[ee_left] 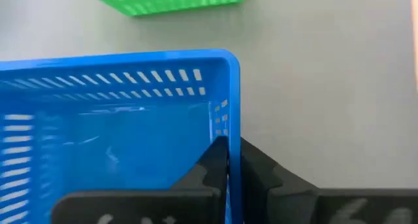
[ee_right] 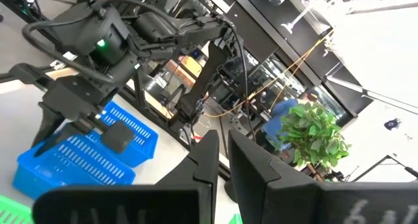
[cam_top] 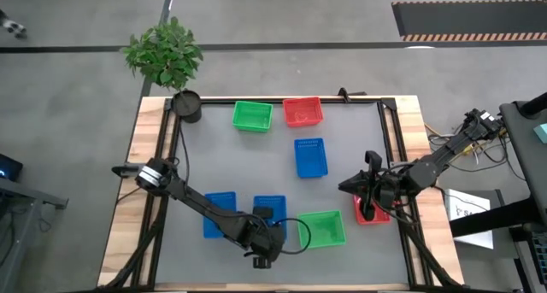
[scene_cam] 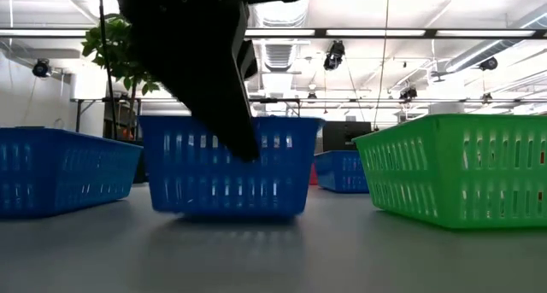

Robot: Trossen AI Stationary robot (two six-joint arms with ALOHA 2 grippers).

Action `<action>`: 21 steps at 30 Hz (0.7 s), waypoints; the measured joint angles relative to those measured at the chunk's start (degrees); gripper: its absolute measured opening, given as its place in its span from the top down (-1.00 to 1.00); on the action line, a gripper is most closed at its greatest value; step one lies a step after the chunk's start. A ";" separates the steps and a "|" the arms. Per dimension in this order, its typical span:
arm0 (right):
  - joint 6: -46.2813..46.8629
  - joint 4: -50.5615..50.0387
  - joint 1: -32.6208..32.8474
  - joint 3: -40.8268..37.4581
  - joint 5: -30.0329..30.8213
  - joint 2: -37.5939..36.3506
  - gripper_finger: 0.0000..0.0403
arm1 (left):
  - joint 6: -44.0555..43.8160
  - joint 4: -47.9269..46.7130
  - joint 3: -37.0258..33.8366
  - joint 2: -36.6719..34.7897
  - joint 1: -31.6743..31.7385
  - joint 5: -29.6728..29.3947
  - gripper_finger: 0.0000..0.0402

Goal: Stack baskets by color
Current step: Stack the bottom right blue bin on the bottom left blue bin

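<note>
Two blue baskets point(cam_top: 220, 214) point(cam_top: 270, 209) are side by side near the table's front edge, with a green basket point(cam_top: 323, 228) to their right. My left gripper point(ee_left: 228, 149) is shut on the right-hand blue basket point(scene_cam: 226, 169). A third blue basket point(cam_top: 310, 156) rests mid-table. A green basket point(cam_top: 252, 115) and a red basket point(cam_top: 302, 111) stand at the far edge. My right gripper point(cam_top: 350, 188) hovers shut, holding nothing, over another red basket point(cam_top: 372, 211) at the right. My left gripper pinches the blue basket's near wall point(ee_left: 230, 119), close to its right corner, with one finger inside the basket and one outside. The fingers slant down from the near left, across the wall's rim. The basket hangs level with its bottom just above the table.
A black plant pot point(cam_top: 186, 105) with a leafy plant stands at the far left corner. Bare grey table lies between the far baskets and the near row. Black frame rails point(cam_top: 389, 131) run along the table's sides.
</note>
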 joint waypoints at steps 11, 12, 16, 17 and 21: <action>0.35 -0.03 0.00 0.02 0.02 0.00 0.86 | 1.52 -17.31 9.65 -0.90 -1.99 -7.58 1.00; 0.37 -0.04 0.00 0.02 0.02 0.00 0.86 | 1.48 -18.96 10.67 -0.90 -2.31 -7.77 1.00; 0.58 -0.07 0.00 0.02 0.02 0.00 0.86 | 0.87 -26.42 15.44 -0.90 -4.07 -11.03 1.00; 0.68 -0.09 0.00 0.02 0.02 0.00 0.86 | 0.72 -28.28 16.75 -0.90 -4.65 -12.00 1.00; 0.69 -0.13 0.00 0.02 0.02 0.00 0.86 | -2.11 -37.79 21.79 -0.90 -6.61 -13.86 1.00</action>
